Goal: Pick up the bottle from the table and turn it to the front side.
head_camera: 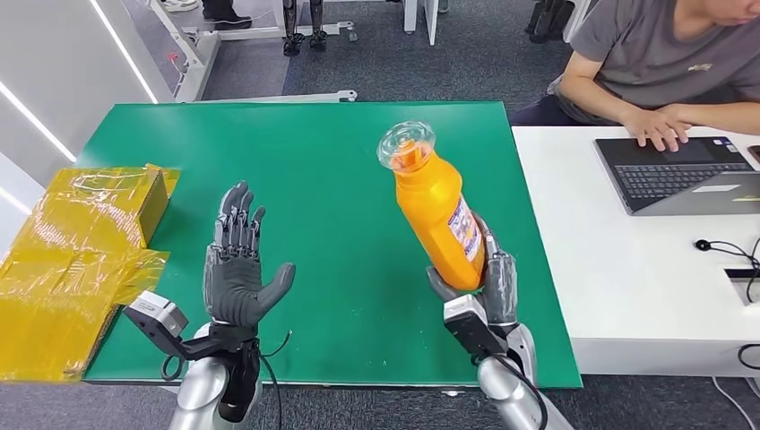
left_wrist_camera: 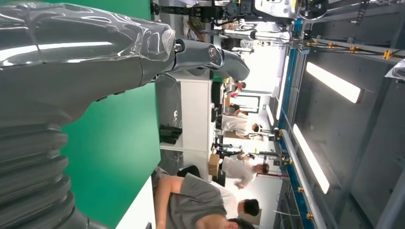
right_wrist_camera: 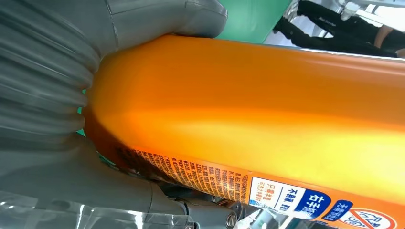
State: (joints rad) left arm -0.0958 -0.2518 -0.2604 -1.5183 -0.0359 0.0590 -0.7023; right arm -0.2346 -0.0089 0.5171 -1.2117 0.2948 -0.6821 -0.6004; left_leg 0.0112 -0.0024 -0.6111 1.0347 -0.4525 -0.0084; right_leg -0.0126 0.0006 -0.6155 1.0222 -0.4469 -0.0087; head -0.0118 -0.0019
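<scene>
Above green table, bottle in right hand.

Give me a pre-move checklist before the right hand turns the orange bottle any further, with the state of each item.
1. Bottle held: ok. The right hand grips the orange bottle around its lower end.
2. Bottle off the table: ok. It is lifted above the green table, tilted, clear cap away from the robot.
3. Label facing front: cannot tell. In the head view the printed label sits on the bottle's right side; which face counts as front is unclear.
4. Left hand out of the way: ok. The left hand is empty, fingers apart, well apart from the bottle.
5. Person's hand clear: ok, on the laptop at the white desk.
</scene>
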